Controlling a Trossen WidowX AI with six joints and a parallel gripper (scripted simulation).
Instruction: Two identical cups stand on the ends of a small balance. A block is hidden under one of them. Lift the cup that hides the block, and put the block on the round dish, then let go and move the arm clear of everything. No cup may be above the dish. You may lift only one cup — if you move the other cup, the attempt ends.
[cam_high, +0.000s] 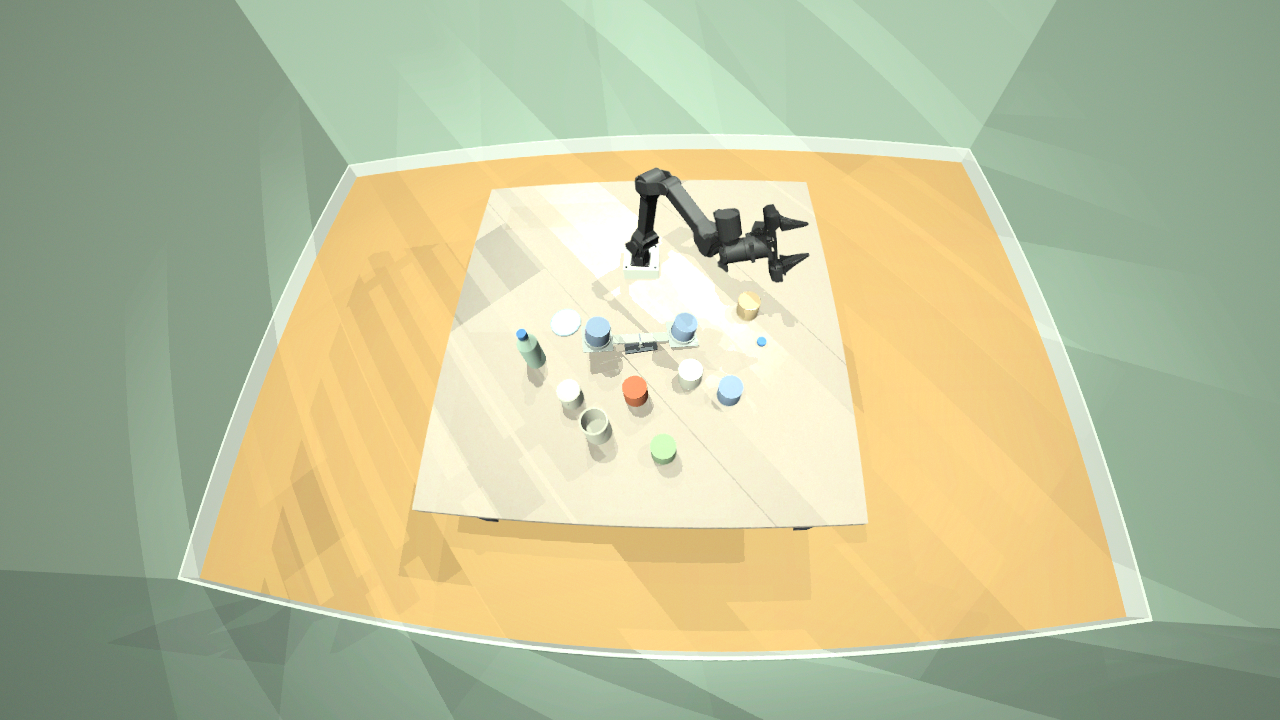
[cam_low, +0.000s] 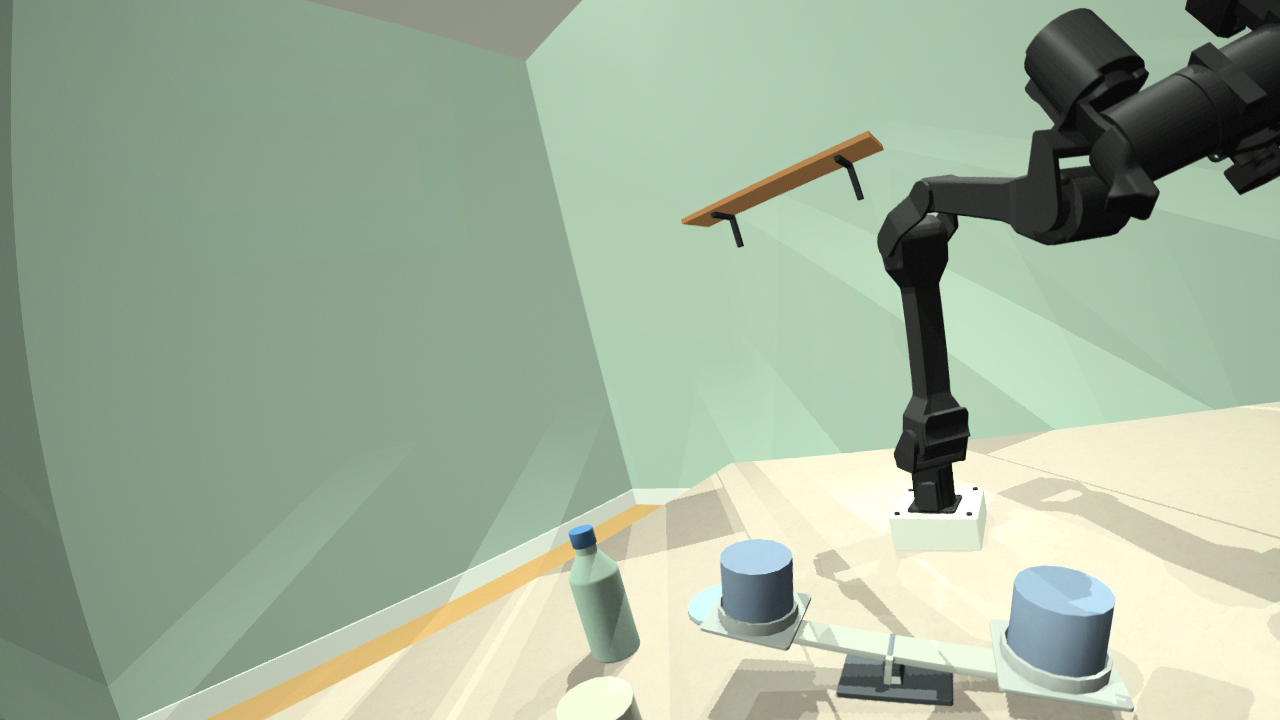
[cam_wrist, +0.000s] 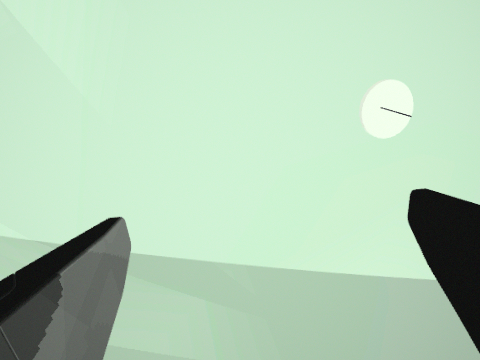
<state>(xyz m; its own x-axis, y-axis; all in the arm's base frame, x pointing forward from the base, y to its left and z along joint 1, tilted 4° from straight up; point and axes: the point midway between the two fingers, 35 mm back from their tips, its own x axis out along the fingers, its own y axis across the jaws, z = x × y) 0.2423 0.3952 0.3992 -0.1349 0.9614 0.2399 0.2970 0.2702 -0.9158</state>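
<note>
Two matching blue cups stand upside down on the balance (cam_high: 656, 338) (cam_low: 953, 654): the left cup (cam_high: 597, 332) (cam_low: 756, 582) and the right cup (cam_high: 683, 327) (cam_low: 1062, 622). The beam tilts, with its right end lower and its left end higher. No block shows. The round dish (cam_high: 565, 322) (cam_low: 703, 605) lies just left of the left cup, with nothing on it; it is partly hidden in the exterior view. My gripper (cam_high: 807, 242) (cam_wrist: 269, 218) is open and empty, raised at the right, away from both cups. Its fingers are out of frame in the exterior view.
A green bottle (cam_high: 533, 351) (cam_low: 605, 613) stands left of the balance. A tan cylinder (cam_high: 748, 306) and small blue disc (cam_high: 761, 341) are to its right. In front are a red cylinder (cam_high: 635, 391), a green one (cam_high: 663, 448), a light blue one (cam_high: 729, 390), two white ones and a hollow grey cup (cam_high: 595, 426).
</note>
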